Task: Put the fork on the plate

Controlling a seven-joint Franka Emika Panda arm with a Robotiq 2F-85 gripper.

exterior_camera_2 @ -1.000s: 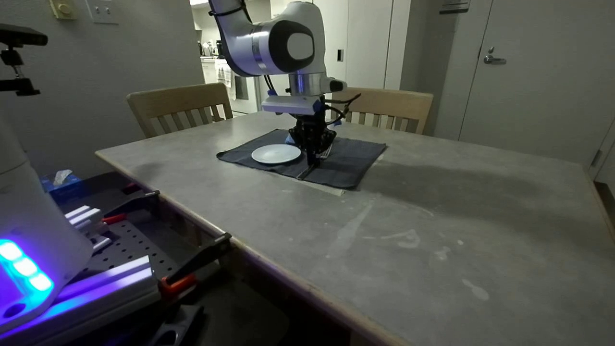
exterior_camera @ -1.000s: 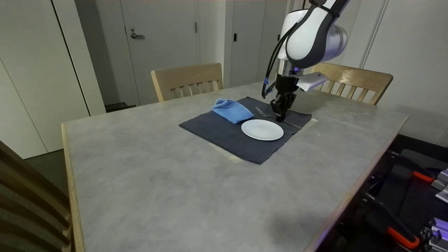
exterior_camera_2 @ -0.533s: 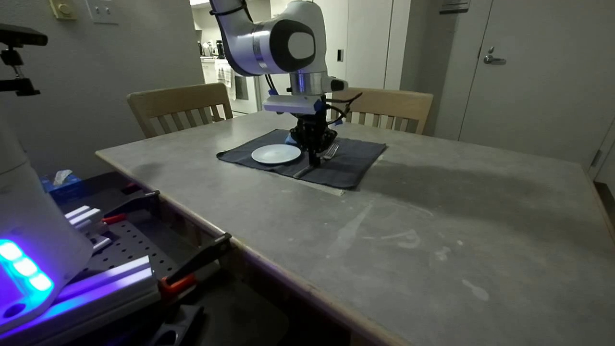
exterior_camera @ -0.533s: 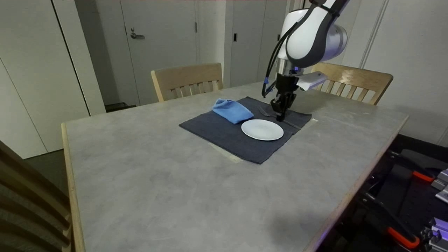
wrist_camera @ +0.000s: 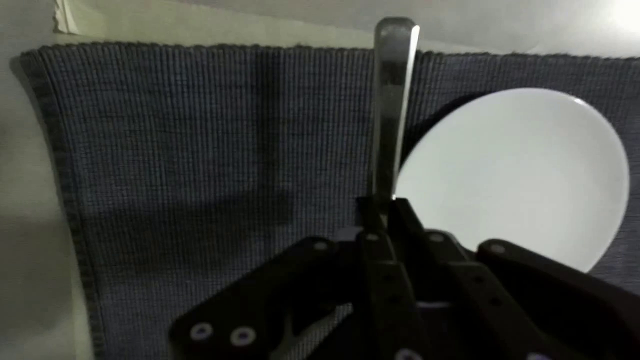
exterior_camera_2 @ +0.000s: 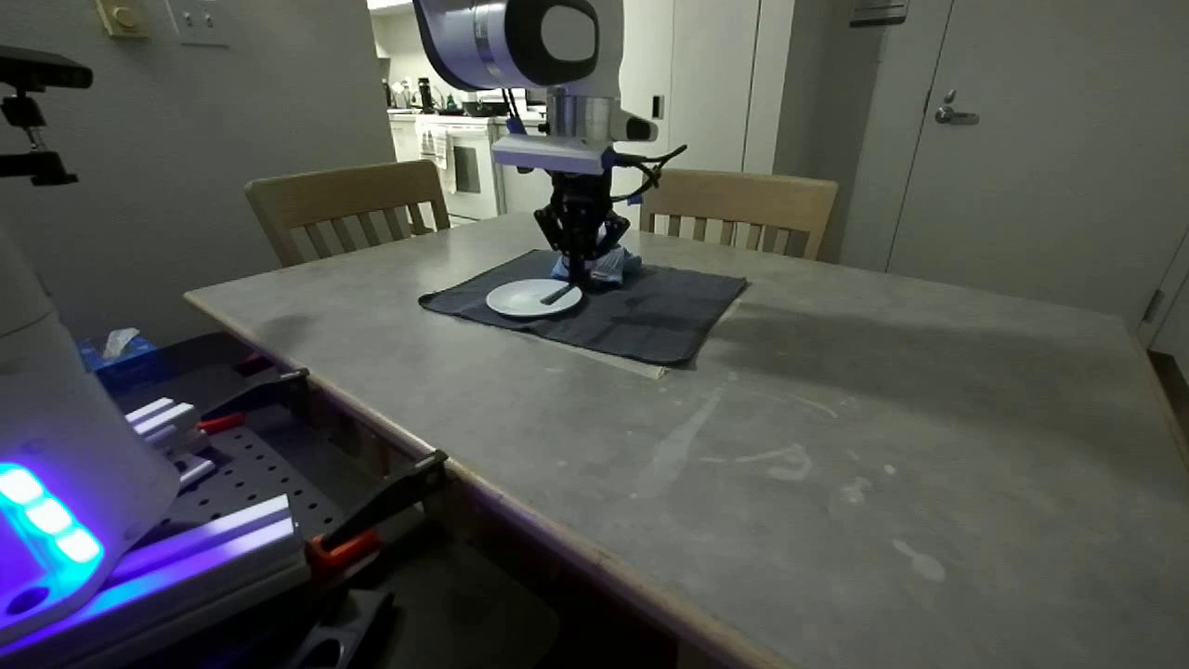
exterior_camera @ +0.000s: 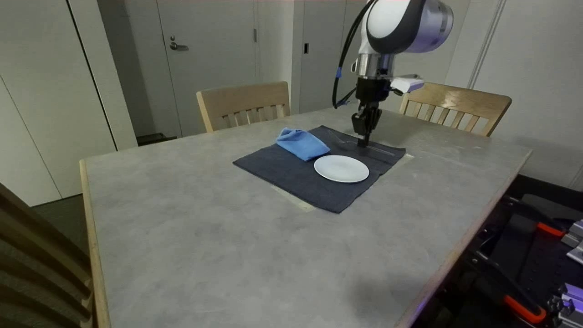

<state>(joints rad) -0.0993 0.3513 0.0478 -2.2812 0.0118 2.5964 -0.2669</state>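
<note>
The fork (wrist_camera: 393,95) is a slim grey metal utensil. My gripper (wrist_camera: 384,209) is shut on it, the fingertips around its shaft, with the handle pointing to the top of the wrist view. My gripper (exterior_camera: 363,143) holds the fork (exterior_camera: 381,150) a little above the placemat, behind the white plate (exterior_camera: 341,169) in an exterior view. In an exterior view the handle (exterior_camera_2: 558,295) overlaps the round plate (exterior_camera_2: 516,299) in the line of sight. In the wrist view the plate (wrist_camera: 520,175) lies right beside the shaft. The tines are mostly hidden or faint.
The dark grey placemat (exterior_camera: 287,168) lies under the plate. A folded blue napkin (exterior_camera: 302,145) sits on it, left of the plate, and shows behind my gripper in an exterior view (exterior_camera_2: 615,266). Wooden chairs (exterior_camera: 246,105) stand around the grey table (exterior_camera: 218,237).
My gripper has risen from the placemat and moved slightly back. The fork has come up off the mat with it. The plate and the napkin have not moved.
</note>
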